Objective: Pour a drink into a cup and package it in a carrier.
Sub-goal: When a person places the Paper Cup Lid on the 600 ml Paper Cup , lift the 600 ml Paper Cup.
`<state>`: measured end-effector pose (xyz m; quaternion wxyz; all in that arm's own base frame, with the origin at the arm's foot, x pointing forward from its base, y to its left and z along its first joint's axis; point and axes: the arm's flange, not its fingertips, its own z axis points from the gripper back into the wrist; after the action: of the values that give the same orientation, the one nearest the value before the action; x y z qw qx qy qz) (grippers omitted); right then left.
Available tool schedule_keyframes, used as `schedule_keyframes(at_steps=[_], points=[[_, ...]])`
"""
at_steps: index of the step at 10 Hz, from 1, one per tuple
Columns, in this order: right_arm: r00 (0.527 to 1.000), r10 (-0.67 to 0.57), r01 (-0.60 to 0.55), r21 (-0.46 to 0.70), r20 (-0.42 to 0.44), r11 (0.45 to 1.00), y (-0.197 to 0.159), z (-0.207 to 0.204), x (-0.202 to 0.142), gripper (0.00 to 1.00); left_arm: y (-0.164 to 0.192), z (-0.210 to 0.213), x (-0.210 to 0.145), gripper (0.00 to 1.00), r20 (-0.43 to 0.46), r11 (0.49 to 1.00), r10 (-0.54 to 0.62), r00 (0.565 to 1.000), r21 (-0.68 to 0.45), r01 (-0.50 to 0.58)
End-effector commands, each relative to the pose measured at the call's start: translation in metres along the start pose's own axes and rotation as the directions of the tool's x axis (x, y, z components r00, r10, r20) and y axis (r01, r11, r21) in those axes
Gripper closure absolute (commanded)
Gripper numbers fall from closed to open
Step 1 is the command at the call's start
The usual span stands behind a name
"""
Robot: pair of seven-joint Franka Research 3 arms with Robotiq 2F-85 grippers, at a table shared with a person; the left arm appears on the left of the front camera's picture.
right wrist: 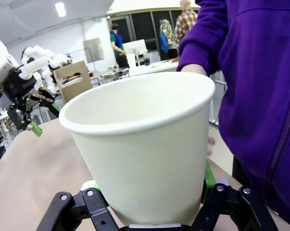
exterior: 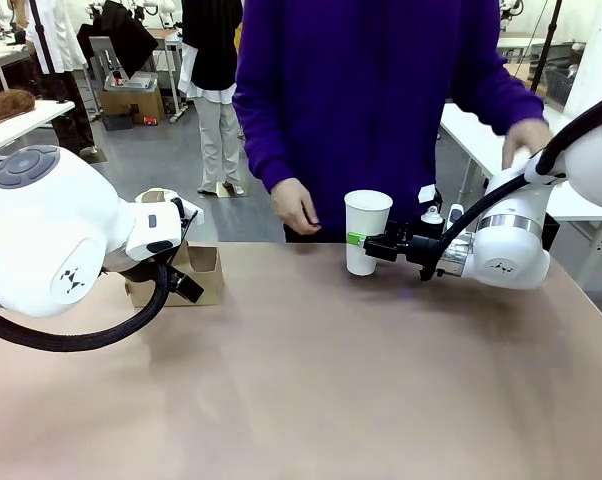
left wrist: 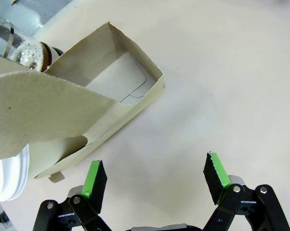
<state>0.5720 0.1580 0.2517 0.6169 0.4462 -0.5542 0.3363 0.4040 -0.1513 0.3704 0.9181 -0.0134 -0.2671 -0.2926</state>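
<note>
The tall white paper cup (exterior: 368,212) stands at the far middle of the table, and my right gripper (exterior: 367,244) is shut on its lower half from the right. In the right wrist view the cup (right wrist: 140,139) sits between the green pads of that gripper (right wrist: 154,204), and its inside looks white and dry. The brown cardboard carrier (exterior: 203,275) stands at the left. My left gripper (left wrist: 156,177) hovers open just beside the carrier (left wrist: 106,91), with nothing between its fingers. The drink is in the glass carafe.
A person in a purple top stands at the far edge, one hand (exterior: 296,210) near the cup and the other (exterior: 526,145) above my right arm. A glass carafe (left wrist: 17,43) and a white lid (left wrist: 10,173) lie beyond the carrier. Bare tabletop (exterior: 311,390) fills the near half.
</note>
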Motion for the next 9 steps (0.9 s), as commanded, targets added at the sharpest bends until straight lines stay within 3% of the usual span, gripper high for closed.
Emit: schedule_keyframes(at_steps=[1, 9], points=[[1.000, 0.000, 0.000, -0.002, 0.012, 1.000, 0.0027, -0.0015, 0.0039, 0.20, -0.0001, 0.0003, -0.0001, 0.00, 0.001, 1.000, 0.000, 1.000, -0.001, 0.000], [1.000, 0.000, 0.000, -0.002, 0.012, 1.000, 0.0027, -0.0015, 0.0039, 0.20, -0.0001, 0.0003, -0.0001, 0.00, 0.001, 1.000, 0.000, 1.000, -0.001, 0.000]])
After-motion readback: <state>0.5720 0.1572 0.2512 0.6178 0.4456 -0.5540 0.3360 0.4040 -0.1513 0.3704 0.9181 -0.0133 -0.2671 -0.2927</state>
